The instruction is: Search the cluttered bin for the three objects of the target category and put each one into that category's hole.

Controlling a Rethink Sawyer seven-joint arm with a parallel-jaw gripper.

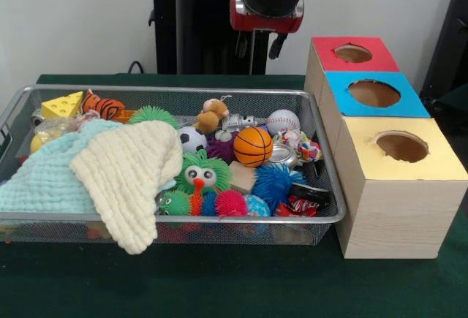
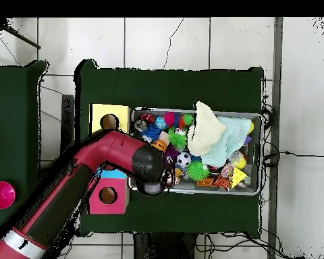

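The wire-mesh bin (image 1: pixel 175 90) holds a heap of toys. A brown monkey-like plush (image 1: pixel 212 115) lies by the bin's far rim. An orange striped tiger plush (image 1: pixel 104 106) lies at the far left, beside a yellow cheese wedge (image 1: pixel 63 104). I see no third plush; the cloths may hide it. My gripper (image 1: pixel 257 44) hangs open and empty above the bin's far rim, just right of the monkey. The red-topped hole (image 1: pixel 353 53) is the farthest box on the right. In the overhead view the wrist (image 2: pixel 151 177) covers the gripper at the bin's corner, next to the red box (image 2: pixel 108 195).
A cream cloth (image 1: pixel 128 175) and a mint cloth (image 1: pixel 44 175) cover the bin's left half. A basketball (image 1: pixel 253 146), a baseball (image 1: pixel 283 121), a soccer ball (image 1: pixel 192 139) and spiky balls (image 1: pixel 201 174) fill the right half. A blue-topped hole (image 1: pixel 374 93) and a yellow-topped hole (image 1: pixel 402 146) stand nearer.
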